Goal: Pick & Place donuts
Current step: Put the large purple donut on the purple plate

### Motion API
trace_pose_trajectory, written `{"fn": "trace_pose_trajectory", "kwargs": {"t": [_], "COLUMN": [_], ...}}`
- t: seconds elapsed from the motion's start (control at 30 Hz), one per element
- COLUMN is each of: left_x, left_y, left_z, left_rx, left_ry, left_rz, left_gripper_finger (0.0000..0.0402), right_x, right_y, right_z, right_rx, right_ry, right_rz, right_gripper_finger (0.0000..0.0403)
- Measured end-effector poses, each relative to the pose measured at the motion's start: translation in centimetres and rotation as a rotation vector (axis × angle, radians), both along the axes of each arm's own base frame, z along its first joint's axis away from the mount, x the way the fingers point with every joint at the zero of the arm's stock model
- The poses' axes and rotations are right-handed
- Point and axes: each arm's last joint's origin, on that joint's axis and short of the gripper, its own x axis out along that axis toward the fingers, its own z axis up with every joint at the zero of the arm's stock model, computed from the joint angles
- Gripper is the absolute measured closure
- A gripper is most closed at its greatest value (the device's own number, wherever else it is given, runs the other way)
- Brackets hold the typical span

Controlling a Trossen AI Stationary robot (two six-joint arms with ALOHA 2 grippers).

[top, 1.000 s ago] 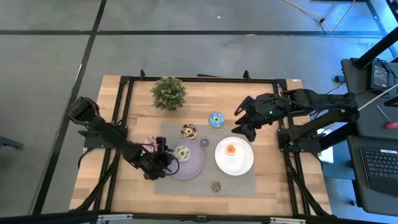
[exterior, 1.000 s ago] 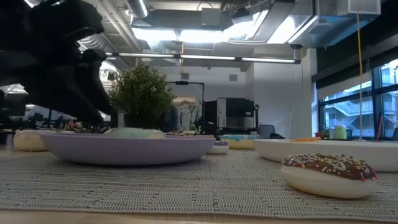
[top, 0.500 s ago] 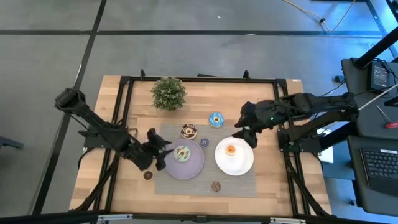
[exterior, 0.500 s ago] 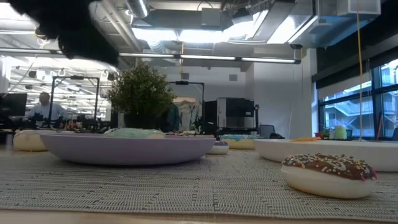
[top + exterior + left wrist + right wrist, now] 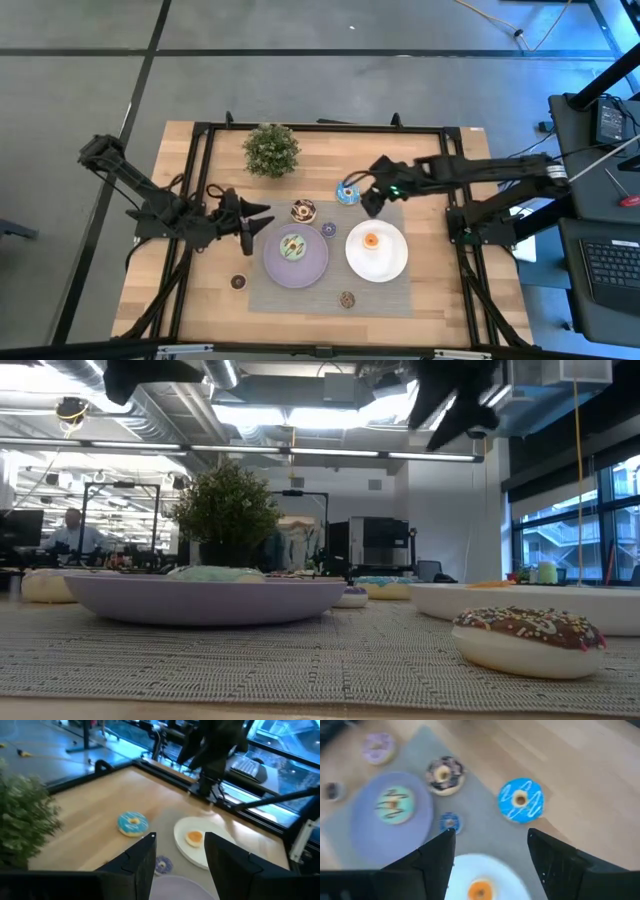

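Approach step, likely: right gripper (image 5: 366, 197) open and empty above blue donut (image 5: 347, 192) at mat's 1 o'clock corner; left gripper (image 5: 247, 216) parted, empty, at lilac plate's (image 5: 316, 262) 10-11 o'clock; green donut (image 5: 293, 246) plated; next, descent and closing on blue ring.

White plate (image 5: 465, 875) cut by the edge; plant (image 5: 25, 827) partly cropped

Open-plan office/robotics lab: exposed ceiling ducts (image 5: 250, 380), strip lights (image 5: 330, 453), desk monitors (image 5: 20, 525), big windows (image 5: 590, 530), keyboard (image 5: 607, 262) beside the rig.
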Motion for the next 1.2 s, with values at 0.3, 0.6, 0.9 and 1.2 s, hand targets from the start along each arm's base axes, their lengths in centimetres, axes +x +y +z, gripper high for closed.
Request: {"fn": "trace_pose_trajectory", "kwargs": {"t": [0.3, 0.6, 0.9, 1.2], "left_x": [0.4, 0.6, 0.8, 1.0], "left_y": [0.8, 0.6, 1.1, 1.4], "left_z": [-0.1, -0.4, -0.7, -0.7], "left_rx": [-0.013, 0.005, 0.123, 0.120], "left_ry": [0.031, 0.105, 0.191, 0.189], "left_rz": [-0.023, -0.204, -0.292, -0.265], "left_gripper_finger": [0.0238, 0.0237, 0.0182, 0.0167], "right_x": [3.9, 4.4, 4.6, 4.6], "right_y": [-3.2, -3.6, -3.6, -3.6], "right_z": [-5.7, -6.5, -6.2, -6.2], "right_rx": [0.023, 0.021, 0.030, 0.040], "right_ry": [0.179, 0.198, 0.158, 0.148], "right_rz": [0.064, 0.077, 0.052, 0.033], "right_gripper_finger": [0.0153, 0.0153, 0.0153, 0.0153]}}
